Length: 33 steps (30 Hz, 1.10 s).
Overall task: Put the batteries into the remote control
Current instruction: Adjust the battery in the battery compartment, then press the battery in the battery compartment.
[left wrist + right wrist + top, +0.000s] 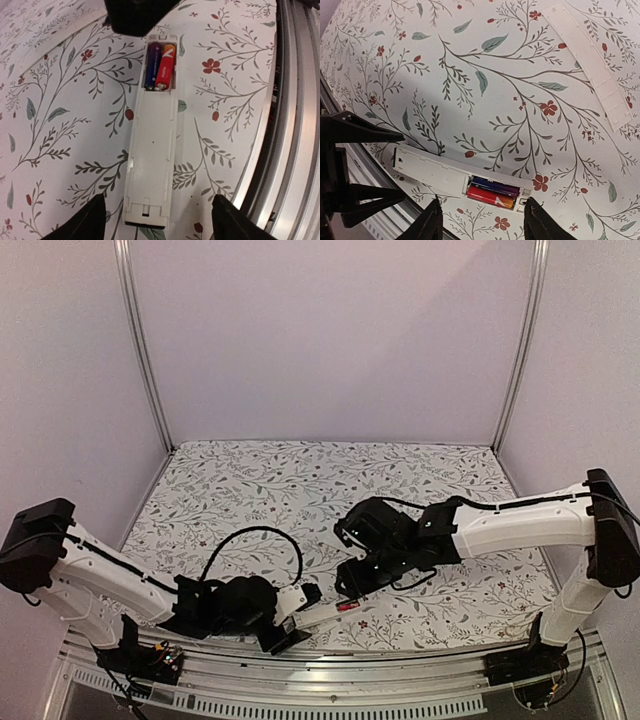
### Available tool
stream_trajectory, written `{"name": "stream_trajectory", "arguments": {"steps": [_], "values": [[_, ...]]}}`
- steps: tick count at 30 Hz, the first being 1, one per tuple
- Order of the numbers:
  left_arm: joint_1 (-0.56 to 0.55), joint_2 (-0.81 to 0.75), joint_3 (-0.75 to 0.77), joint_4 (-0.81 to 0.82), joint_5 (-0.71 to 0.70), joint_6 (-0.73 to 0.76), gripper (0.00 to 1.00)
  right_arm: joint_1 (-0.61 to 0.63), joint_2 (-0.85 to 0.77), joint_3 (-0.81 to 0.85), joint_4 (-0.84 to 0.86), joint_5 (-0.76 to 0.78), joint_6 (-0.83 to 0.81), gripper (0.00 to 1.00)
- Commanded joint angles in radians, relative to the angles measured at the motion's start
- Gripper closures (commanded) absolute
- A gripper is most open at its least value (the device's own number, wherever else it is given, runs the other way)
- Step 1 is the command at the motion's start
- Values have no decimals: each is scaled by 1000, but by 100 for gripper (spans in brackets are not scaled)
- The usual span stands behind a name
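Observation:
The white remote control (pixel 328 614) lies near the table's front edge with its compartment open. The red battery (pixel 166 67) and the dark battery (pixel 152 65) lie side by side in the compartment; they also show in the right wrist view, red (pixel 492 195) and dark (pixel 496 186). My left gripper (pixel 157 225) is open, its fingers on either side of the remote's (pixel 150 150) plain end, not touching it. My right gripper (pixel 485 225) is open and empty, hovering just over the remote's (pixel 432 172) battery end.
The thin white cover plate (pixel 586 62) lies flat on the floral cloth, farther back from the remote. The metal rail (pixel 295 125) at the table's front edge runs close alongside the remote. The left gripper's dark fingers (pixel 355 132) show in the right wrist view.

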Motion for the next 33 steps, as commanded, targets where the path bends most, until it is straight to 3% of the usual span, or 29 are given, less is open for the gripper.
{"name": "stream_trajectory", "arguments": {"steps": [1,5,16,25,33], "values": [[41,-28,-26,47,38,27,27,5,-66,-32,53,-64,27,58],[60,-9,-29,89,96,69,27,6,-61,-68,131,-146,58,79],[84,115,5,122,172,82,29,4,38,-62,134,-125,73,99],[95,131,-15,155,200,56,40,2,90,-66,142,-100,52,100],[98,132,-18,157,190,53,43,2,95,-120,177,-123,65,100]]}}
